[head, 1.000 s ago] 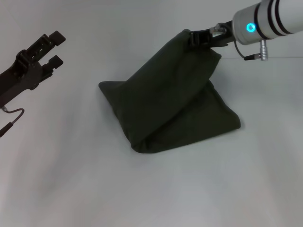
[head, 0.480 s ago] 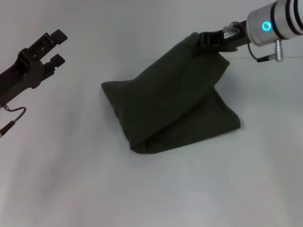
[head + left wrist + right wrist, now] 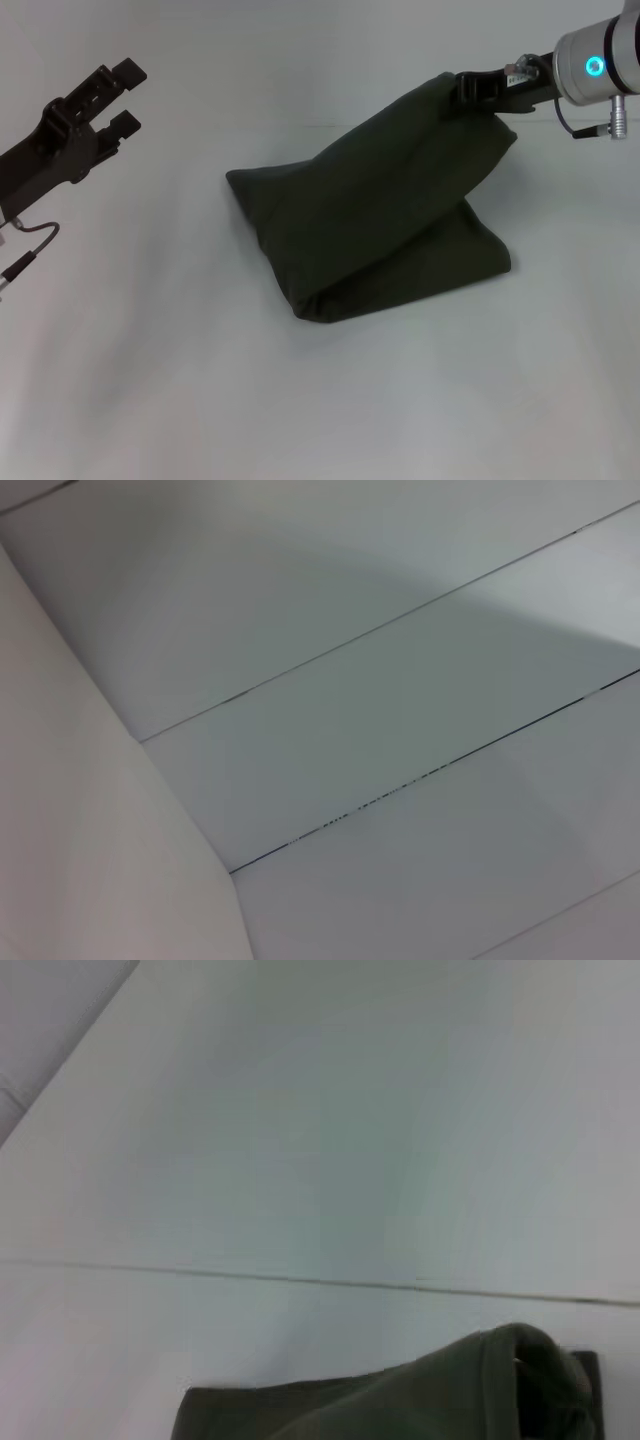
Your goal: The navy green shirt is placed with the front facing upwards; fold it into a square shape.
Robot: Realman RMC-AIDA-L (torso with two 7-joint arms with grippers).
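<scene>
The navy green shirt [image 3: 375, 215] lies folded on the white table, plain dark green side showing, no lettering visible. Its top layer is pulled up toward the far right into a tent shape. My right gripper [image 3: 468, 88] is shut on that raised corner of cloth, above and behind the pile. In the right wrist view the pinched edge of the shirt [image 3: 440, 1395] shows low in the picture. My left gripper [image 3: 122, 97] hangs open at the left, well clear of the shirt, with nothing between its fingers.
A white tabletop [image 3: 300, 400] surrounds the shirt. A thin seam line [image 3: 300, 1280] runs across the surface behind it. The left wrist view shows only pale panels with seam lines [image 3: 400, 770]. A cable [image 3: 30, 255] dangles below the left arm.
My right gripper has drawn the held shirt corner to the right and slightly down, stretching the top layer. The shirt's left edge slid a little right. The left arm barely moved.
</scene>
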